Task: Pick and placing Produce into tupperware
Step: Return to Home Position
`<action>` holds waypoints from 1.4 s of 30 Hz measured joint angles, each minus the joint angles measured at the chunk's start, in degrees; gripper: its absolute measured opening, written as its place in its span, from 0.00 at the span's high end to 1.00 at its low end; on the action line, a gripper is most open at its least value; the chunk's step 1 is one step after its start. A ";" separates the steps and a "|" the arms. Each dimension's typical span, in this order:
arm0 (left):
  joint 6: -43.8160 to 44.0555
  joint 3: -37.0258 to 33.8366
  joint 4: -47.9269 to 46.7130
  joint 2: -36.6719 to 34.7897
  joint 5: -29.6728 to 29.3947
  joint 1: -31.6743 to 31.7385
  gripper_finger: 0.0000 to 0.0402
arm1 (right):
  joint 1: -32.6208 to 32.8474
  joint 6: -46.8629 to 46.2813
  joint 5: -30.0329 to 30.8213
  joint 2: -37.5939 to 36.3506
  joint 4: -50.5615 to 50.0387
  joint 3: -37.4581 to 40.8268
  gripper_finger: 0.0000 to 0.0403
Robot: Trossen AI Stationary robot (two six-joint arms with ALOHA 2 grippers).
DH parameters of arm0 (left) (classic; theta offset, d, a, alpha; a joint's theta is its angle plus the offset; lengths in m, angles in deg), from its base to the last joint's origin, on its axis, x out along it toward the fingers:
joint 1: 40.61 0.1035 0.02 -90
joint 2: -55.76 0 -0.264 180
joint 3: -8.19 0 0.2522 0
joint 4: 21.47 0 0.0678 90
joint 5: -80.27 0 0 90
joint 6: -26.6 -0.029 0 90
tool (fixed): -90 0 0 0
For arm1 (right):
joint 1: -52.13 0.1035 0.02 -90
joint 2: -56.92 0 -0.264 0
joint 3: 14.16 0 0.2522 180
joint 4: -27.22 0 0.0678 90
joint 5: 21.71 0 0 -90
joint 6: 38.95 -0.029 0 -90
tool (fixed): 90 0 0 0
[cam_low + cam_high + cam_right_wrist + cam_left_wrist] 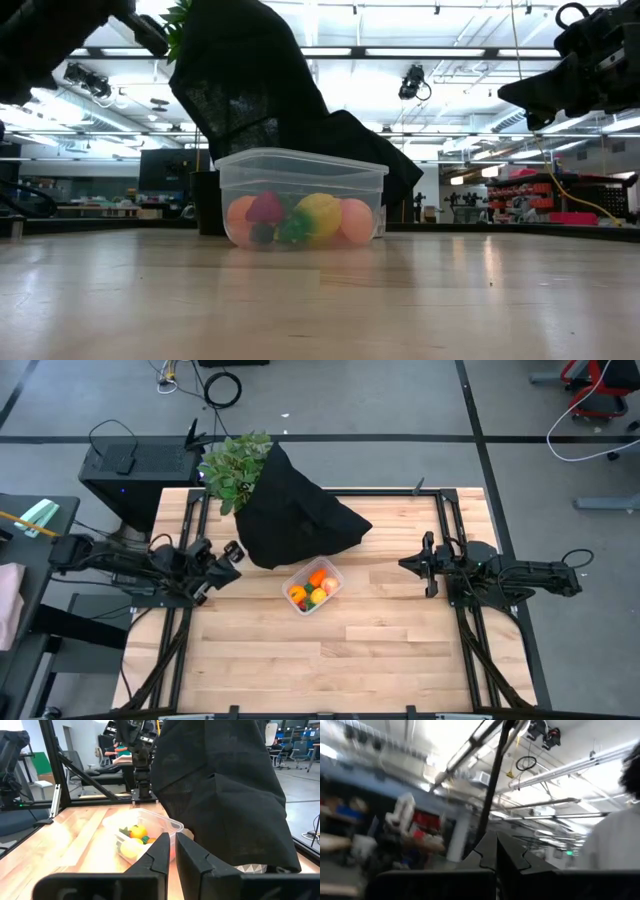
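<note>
1. Seeing the tupperware (302,572) sitting just below centre of the high view on the wooden table (380,650), turned at an angle. Its upper corner is lying right at the lower edge of the black cloth (295,515), and I cannot tell whether they are touching.
2. The produce (312,590) is lying inside the tupperware in a tight cluster, with orange, yellow, red and green bits showing from above.
3. In the low view the tupperware (300,170) is standing centre frame. The produce (300,220) is resting on its bottom: an orange piece at left, then a dark pink one, a green bit, a yellow one, and a pinkish-orange one at right.
4. The left gripper (228,552) is hanging at centre left of the high view, just left of the cloth and apart from the tupperware. In its wrist view the left gripper (496,837) is pointing up at the ceiling lights, with its fingers pressing together and holding nothing.
5. The right gripper (415,564) is hanging centre right, well apart from the tupperware and facing it. In its wrist view the right gripper (171,839) is closed down to a thin slit and empty. The tupperware (165,822) and produce (135,837) are showing beyond it.
6. A leafy green plant (235,470) is poking out at the cloth's upper left.
</note>
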 joint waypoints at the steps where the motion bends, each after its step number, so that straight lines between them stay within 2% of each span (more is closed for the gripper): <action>1: -1.52 0.00 -0.06 -0.96 0.19 0.75 0.98 | -0.02 0.00 0.00 0.00 0.00 0.00 0.92; 7: -7.38 -1.97 -0.96 -10.62 0.27 4.98 0.99 | -0.01 -0.02 0.00 0.00 -0.02 0.00 0.92; 16: -10.29 -1.84 -22.81 -26.67 -1.17 5.41 0.99 | -0.01 -0.02 0.00 0.02 -0.01 0.00 0.91; 21: -11.36 -0.94 -27.85 -32.94 -4.71 5.15 0.99 | -0.02 -0.04 0.00 0.02 0.00 0.00 0.91; 24: -14.02 2.62 -38.02 -35.47 -4.82 3.97 0.99 | -0.02 -0.04 0.00 0.02 -0.01 0.00 0.91; 28: -16.63 8.93 -59.65 -38.03 -4.89 2.34 0.99 | 0.00 -0.04 0.00 0.02 0.00 0.00 0.92; 29: -16.29 9.36 -61.13 -38.61 -4.88 2.03 0.99 | -0.02 -0.04 0.00 0.02 0.00 0.00 0.92; 32: -15.46 8.14 -55.95 -40.78 -5.01 1.46 1.00 | -0.02 -0.04 0.00 0.02 0.00 0.00 0.92; 37: -14.99 2.08 -45.05 -44.18 -9.49 1.49 1.00 | -0.02 -0.03 0.00 0.02 -0.01 0.00 0.92; 42: -15.07 -0.53 -42.59 -44.44 -9.90 1.47 1.00 | -0.02 -0.04 0.00 0.02 -0.02 0.00 0.92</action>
